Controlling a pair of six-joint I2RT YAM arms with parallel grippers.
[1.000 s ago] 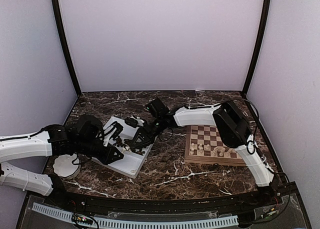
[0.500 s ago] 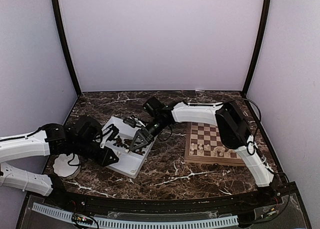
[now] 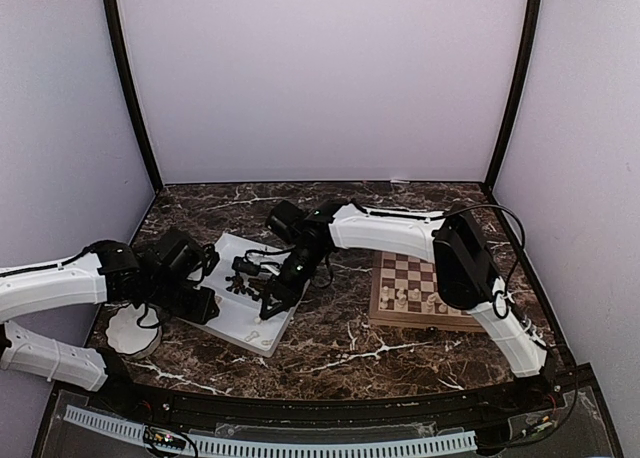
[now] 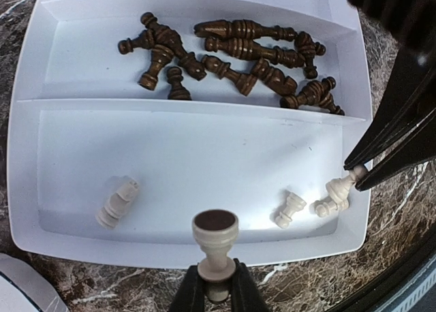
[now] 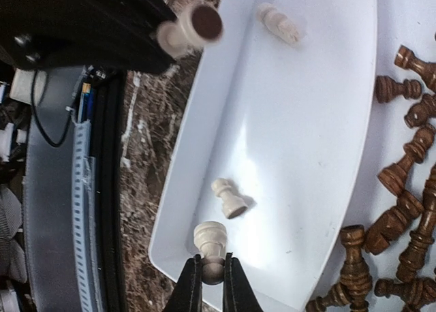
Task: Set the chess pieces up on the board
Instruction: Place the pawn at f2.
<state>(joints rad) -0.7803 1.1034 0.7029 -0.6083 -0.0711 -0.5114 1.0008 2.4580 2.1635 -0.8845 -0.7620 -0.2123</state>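
Now the right claw (image 5: 210, 266) has just pinched shut on a pale cream wooden pawn (image 5: 209, 238) in the white plastic tray (image 5: 293, 121), so it looks ready to carry to the checked wooden chessboard (image 3: 400, 270) well apart to its right, while the left claw (image 4: 216, 288) clamps another cream piece (image 4: 215, 234).

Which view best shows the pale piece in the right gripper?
Right wrist: the pale piece sits close, pinched in the right gripper at the white tray's corner. Left wrist shows it small near the frame's right edge; the top view cannot resolve it.
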